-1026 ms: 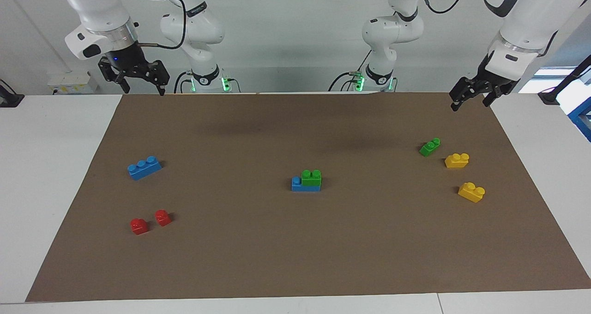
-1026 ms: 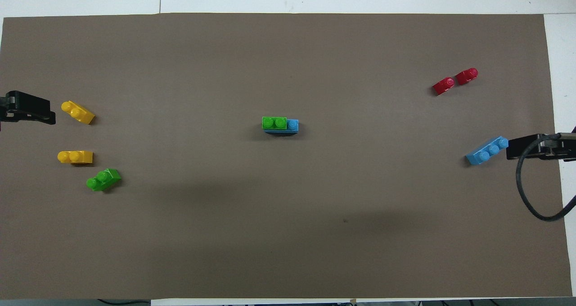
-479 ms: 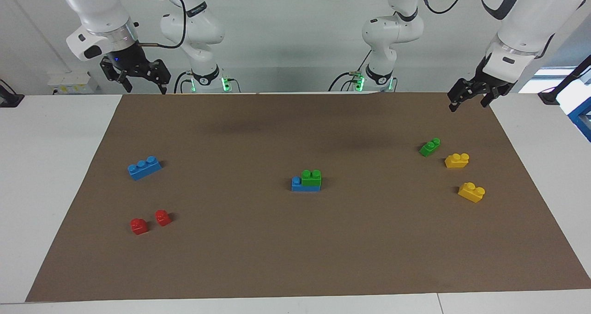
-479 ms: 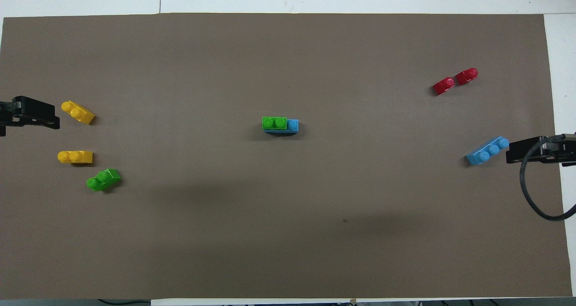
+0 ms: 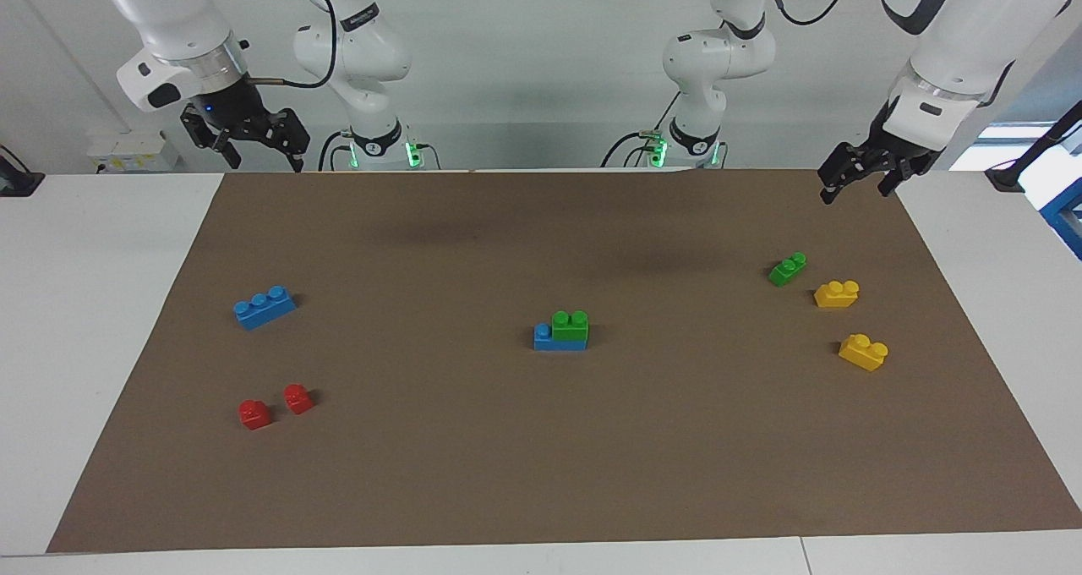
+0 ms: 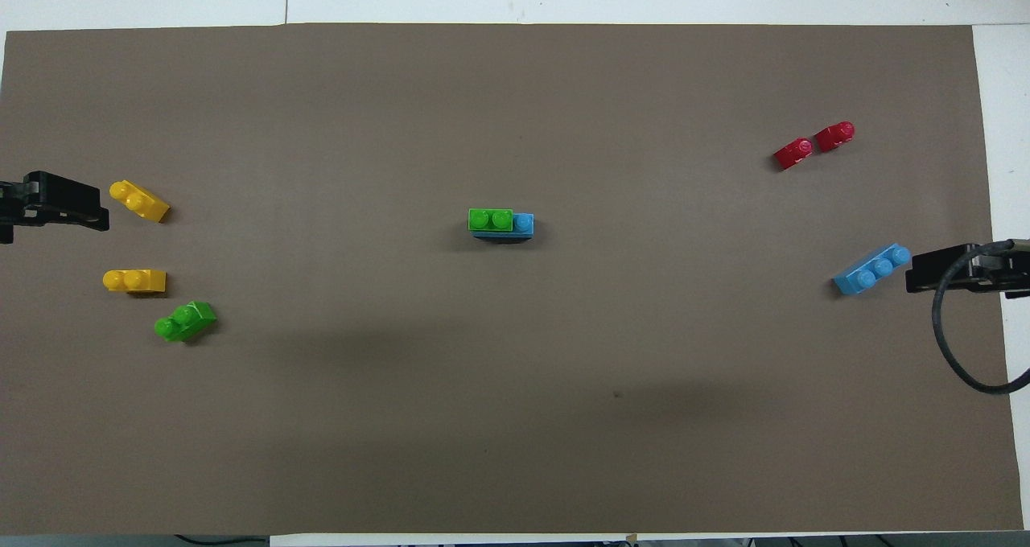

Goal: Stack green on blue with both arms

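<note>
Both grippers had stayed high above the table, the left gripper (image 5: 852,182) and right gripper (image 5: 251,139) spread open and empty, well apart from the green (image 5: 570,325) seated on the blue (image 5: 549,339) between them, so stacking looked finished.

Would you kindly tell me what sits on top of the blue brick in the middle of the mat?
A green brick sits on the blue brick, covering two studs; one blue stud shows.

Left gripper (image 5: 855,182) and right gripper (image 5: 254,139) raised, jaws apart, empty.
</note>
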Controlling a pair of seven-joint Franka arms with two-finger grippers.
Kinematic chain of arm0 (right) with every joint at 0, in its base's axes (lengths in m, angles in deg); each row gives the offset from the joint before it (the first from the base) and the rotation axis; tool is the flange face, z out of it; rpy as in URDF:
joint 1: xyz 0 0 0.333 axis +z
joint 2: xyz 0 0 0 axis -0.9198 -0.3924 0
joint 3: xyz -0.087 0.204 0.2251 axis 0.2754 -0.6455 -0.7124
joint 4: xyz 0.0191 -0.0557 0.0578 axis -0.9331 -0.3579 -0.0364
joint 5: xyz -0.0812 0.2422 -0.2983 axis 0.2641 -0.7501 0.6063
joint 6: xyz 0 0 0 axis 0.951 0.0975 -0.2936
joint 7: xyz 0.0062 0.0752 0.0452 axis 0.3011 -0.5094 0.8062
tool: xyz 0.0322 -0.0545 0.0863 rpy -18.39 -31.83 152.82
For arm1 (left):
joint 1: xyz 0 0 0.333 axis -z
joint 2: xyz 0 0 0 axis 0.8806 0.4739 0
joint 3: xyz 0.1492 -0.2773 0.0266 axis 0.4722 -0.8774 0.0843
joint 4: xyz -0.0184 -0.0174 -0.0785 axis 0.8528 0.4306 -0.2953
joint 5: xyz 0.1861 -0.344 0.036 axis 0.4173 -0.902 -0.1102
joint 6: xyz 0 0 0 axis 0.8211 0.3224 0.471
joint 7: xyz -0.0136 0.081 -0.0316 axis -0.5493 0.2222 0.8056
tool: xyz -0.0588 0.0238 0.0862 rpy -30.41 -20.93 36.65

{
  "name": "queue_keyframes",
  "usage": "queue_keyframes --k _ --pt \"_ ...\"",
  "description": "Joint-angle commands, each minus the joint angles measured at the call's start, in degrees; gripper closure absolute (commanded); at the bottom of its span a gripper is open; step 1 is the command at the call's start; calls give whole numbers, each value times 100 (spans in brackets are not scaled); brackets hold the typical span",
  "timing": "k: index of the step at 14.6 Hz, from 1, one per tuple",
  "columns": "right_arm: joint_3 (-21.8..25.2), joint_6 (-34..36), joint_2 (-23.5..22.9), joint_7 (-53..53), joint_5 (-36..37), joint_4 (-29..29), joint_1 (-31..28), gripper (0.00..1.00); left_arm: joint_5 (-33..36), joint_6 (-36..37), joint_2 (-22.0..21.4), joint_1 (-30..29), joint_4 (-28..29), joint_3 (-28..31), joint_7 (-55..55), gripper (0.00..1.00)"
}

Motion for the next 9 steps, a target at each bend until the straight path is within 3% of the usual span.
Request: queue_keyframes --k 1,9 --pt "-35 56 95 101 -114 -63 -88 0 -61 -86 -165 70 161 75 30 0" --pt "-44 48 95 180 -114 -63 -62 0 -61 -86 -156 70 152 75 30 0"
